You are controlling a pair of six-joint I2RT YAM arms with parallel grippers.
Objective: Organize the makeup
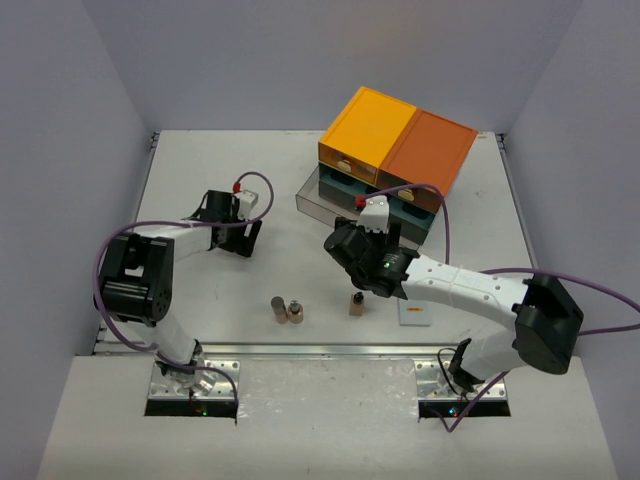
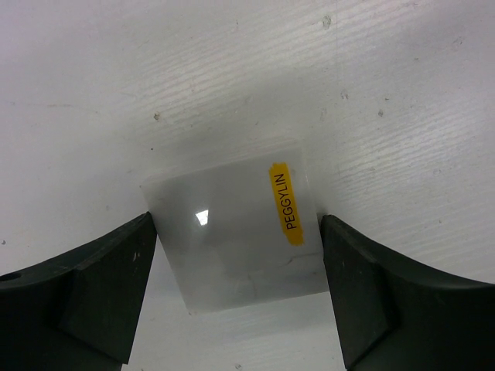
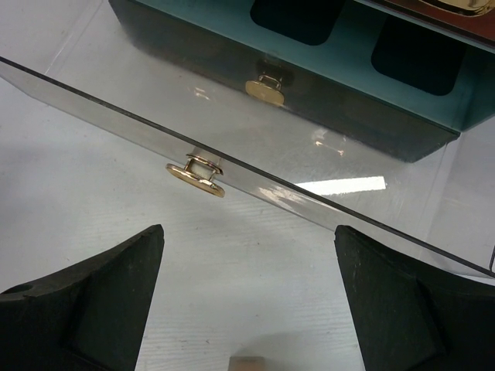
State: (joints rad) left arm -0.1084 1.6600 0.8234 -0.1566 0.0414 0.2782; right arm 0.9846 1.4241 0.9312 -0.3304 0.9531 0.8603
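Flat white square (image 2: 224, 259): laid flat on the bench (image 2: 232, 69), slightly turned, with its yellow label strip (image 2: 287, 204) running along the right edge, pointing away from the wrist. It is flanked at both side edges by the left hand (image 2: 237, 224); whether it is clamped cannot be told. Right hand (image 3: 249, 232): spread wide, empty, faced toward the gold knob (image 3: 195, 176) of the drawer chest (image 1: 395, 150).
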